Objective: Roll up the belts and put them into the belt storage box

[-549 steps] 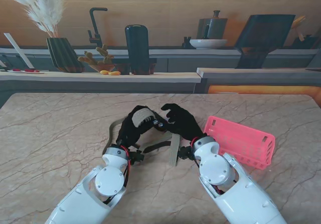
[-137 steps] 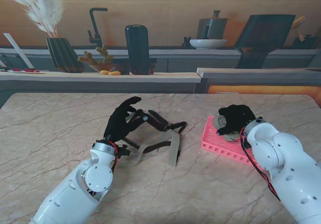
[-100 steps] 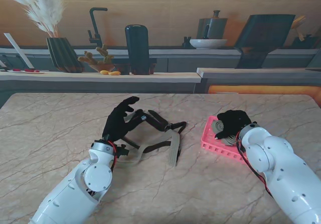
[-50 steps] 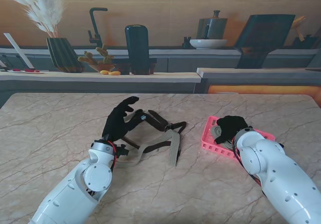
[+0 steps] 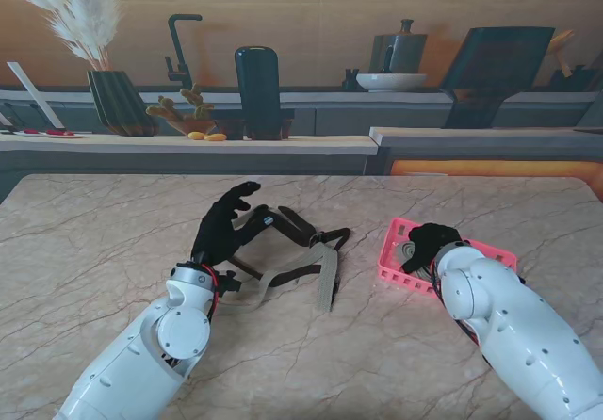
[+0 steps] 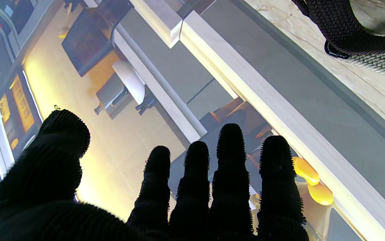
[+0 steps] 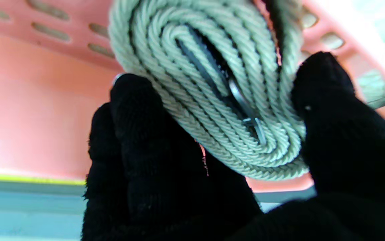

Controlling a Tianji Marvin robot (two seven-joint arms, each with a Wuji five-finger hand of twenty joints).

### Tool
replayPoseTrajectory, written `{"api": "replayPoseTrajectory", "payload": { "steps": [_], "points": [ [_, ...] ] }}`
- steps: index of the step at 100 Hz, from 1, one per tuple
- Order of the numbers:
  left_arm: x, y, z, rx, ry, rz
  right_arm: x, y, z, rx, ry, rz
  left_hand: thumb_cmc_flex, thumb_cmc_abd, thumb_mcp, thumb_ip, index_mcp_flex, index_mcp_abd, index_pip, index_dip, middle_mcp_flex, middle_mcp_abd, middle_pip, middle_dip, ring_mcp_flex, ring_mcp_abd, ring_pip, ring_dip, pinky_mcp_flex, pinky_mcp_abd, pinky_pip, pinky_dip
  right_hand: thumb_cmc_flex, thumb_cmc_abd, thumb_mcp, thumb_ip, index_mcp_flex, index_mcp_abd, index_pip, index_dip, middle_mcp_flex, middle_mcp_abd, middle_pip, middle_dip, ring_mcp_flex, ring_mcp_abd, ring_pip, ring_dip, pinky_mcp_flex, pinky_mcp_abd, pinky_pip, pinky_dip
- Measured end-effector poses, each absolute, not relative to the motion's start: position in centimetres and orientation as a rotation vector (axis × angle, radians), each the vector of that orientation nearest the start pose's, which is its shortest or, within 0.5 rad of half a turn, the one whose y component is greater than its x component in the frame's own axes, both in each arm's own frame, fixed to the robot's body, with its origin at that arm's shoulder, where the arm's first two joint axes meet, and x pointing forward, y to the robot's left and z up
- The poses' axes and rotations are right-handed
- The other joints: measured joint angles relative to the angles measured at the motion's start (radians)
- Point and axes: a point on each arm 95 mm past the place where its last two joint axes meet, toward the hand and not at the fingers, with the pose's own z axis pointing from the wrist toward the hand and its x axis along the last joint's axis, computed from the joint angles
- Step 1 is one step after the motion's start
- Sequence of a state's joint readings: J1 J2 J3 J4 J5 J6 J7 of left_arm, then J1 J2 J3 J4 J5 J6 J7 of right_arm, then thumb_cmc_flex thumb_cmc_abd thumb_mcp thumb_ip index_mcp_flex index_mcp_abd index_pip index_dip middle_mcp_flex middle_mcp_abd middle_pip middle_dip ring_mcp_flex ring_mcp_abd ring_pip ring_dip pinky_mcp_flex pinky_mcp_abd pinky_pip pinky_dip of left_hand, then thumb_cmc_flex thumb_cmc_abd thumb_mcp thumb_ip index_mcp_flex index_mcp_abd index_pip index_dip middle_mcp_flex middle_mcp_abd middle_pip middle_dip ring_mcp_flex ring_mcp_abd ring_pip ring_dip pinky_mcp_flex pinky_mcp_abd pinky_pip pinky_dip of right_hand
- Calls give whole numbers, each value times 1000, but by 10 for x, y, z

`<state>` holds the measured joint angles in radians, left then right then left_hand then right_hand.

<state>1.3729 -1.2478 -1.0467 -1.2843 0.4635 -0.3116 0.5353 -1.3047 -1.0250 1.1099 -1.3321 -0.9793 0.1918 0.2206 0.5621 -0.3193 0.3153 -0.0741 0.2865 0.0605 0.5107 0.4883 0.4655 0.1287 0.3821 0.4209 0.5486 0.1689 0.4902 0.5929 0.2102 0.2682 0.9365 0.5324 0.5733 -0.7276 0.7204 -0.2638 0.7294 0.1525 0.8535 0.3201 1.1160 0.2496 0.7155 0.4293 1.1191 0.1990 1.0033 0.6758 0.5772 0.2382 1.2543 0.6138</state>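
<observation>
My right hand (image 5: 429, 243) is down inside the pink belt storage box (image 5: 396, 267), shut on a rolled grey-green woven belt (image 7: 212, 87). The wrist view shows thumb and fingers (image 7: 145, 144) pinching the coil against the box's pink wall (image 7: 38, 100). My left hand (image 5: 224, 224) hovers open, fingers spread, over the loose belts in the middle of the table. A dark belt (image 5: 306, 230) and a beige-green belt (image 5: 326, 279) lie unrolled and tangled there. The left wrist view catches only a bit of dark belt (image 6: 346, 30) beyond the open fingers (image 6: 229, 174).
The marble table (image 5: 94, 250) ends at a grey ledge behind. On the counter farther back stand a vase with pampas grass (image 5: 118, 100), a dark cylinder (image 5: 258, 90) and a fruit dish (image 5: 193, 119). The box sits at the right, near my right forearm.
My right hand carried the rolled belt from the table's middle to the pink box and has sunk lower into it. The left hand let go, opened, and stays still over the loose belts.
</observation>
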Motion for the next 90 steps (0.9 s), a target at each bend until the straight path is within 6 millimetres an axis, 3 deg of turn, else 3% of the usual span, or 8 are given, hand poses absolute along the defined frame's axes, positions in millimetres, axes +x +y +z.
{"api": "replayPoseTrajectory", "payload": {
  "steps": [17,32,36,46,70,90],
  "points": [
    [437,-45,-329,-1405,766,-2194,470,-74,-346,1540,1554,964,0,0,-10,0,0,0,0,0,0,0,0,0,0,0,0,0,-2,0,0,0,-32,65,-10,6,-31,-19,-48,20,-66,14,-2,7,-54,35,-2,1,-66,1,-27,0],
    [438,-45,-329,-1406,765,-2191,469,-75,-347,1516,1585,924,0,1,-11,1,0,0,0,0,0,0,0,0,0,0,0,0,-4,0,0,0,-138,157,-7,84,-11,-40,-183,147,-87,1,-14,2,-86,46,-60,-7,-93,0,-78,0],
    [438,-45,-329,-1406,763,-2191,468,-75,-348,1515,1585,923,9,10,-13,1,0,0,0,0,0,0,0,0,0,0,0,0,-4,0,0,0,-165,176,-8,122,0,-40,-221,199,-98,0,-16,1,-88,55,-70,-7,-104,0,-85,0],
    [438,-45,-329,-1406,760,-2188,467,-76,-349,1517,1581,923,11,10,-13,3,0,0,0,1,0,0,0,0,0,0,0,0,-4,0,0,0,-195,198,-9,123,4,-41,-265,251,-113,0,-16,1,-111,76,-71,-7,-124,2,-105,0],
    [438,-44,-329,-1407,756,-2183,464,-77,-350,1512,1551,931,16,10,-21,11,0,0,0,1,0,0,0,0,0,0,0,0,-4,0,0,1,-258,299,-66,123,10,-47,-277,271,-134,1,-16,2,-135,88,-85,-8,-142,10,-123,0],
    [439,-44,-330,-1411,753,-2180,463,-79,-352,1535,1488,975,27,20,-25,11,1,0,0,1,0,0,0,0,0,1,0,0,-4,0,0,1,-259,298,-50,121,16,-45,-278,289,-134,2,-13,2,-135,100,-87,-8,-141,12,-136,-11]
  ]
}}
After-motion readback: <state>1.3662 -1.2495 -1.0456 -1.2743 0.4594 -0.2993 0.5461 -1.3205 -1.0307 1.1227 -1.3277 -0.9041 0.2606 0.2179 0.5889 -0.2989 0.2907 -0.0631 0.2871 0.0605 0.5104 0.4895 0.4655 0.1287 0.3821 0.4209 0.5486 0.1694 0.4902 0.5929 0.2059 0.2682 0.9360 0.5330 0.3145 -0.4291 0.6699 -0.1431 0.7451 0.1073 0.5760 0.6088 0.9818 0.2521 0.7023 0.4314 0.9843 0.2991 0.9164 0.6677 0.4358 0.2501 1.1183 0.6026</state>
